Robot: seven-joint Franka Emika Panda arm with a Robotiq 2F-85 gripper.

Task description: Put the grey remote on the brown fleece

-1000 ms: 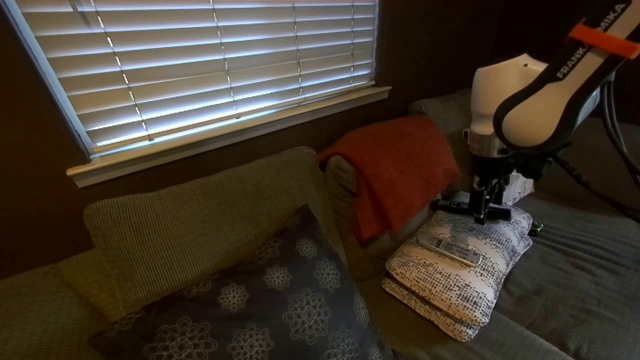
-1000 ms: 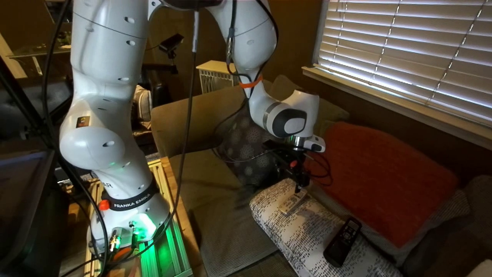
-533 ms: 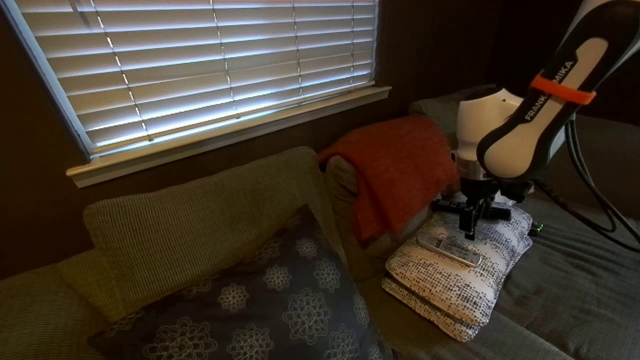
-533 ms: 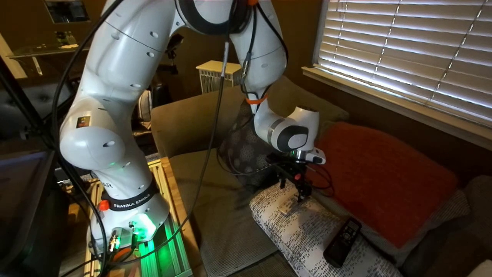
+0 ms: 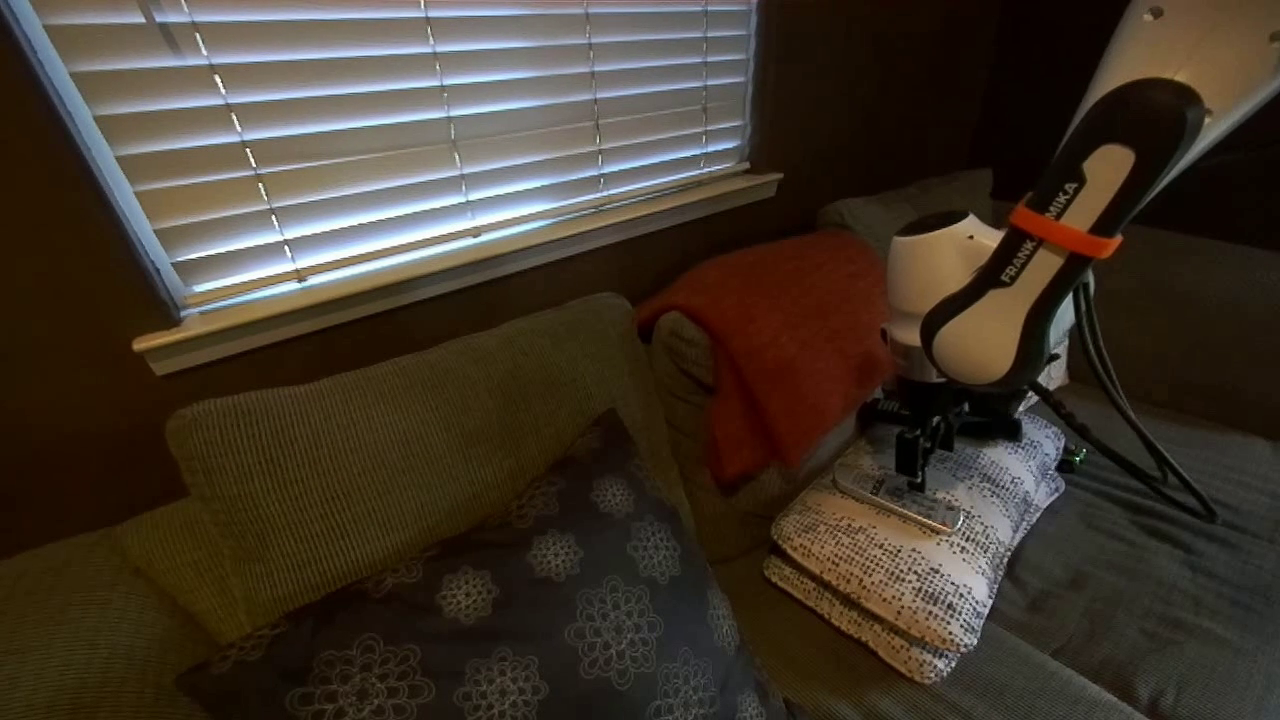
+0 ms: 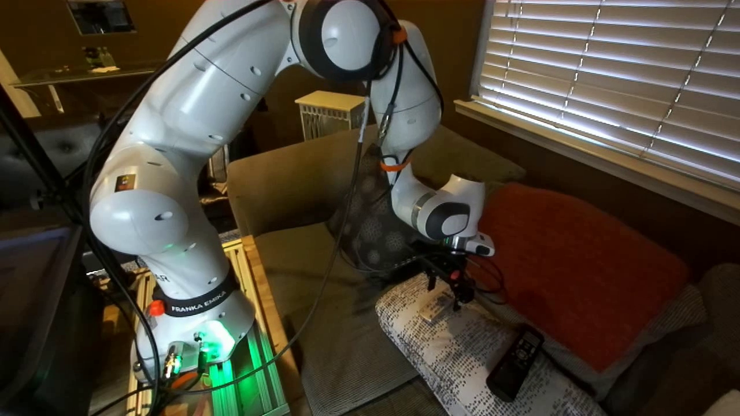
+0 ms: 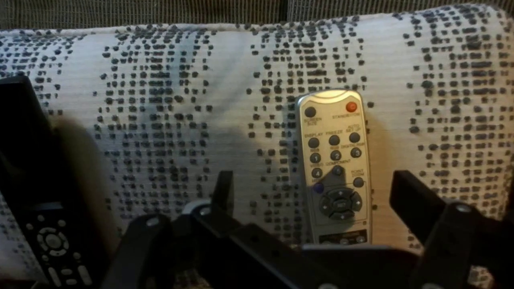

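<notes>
You are working in a home, in a living room. Both exterior views give you a ribbed-fabric sofa [image 5: 430, 420] below slatted window blinds [image 5: 340, 130] and a pale sill [image 5: 470, 264]. On the sofa you have a flower-patterned throw pillow [image 5: 540, 610], a brown fleece [image 5: 790, 340] draped over its back, and a dot-patterned cushion [image 5: 880, 575] bearing a grey remote [image 7: 333, 160] and a black remote [image 6: 514, 364]. Further back in an exterior view, you seem to have a tufted seat [image 6: 72, 133], though the light there is dim.
</notes>
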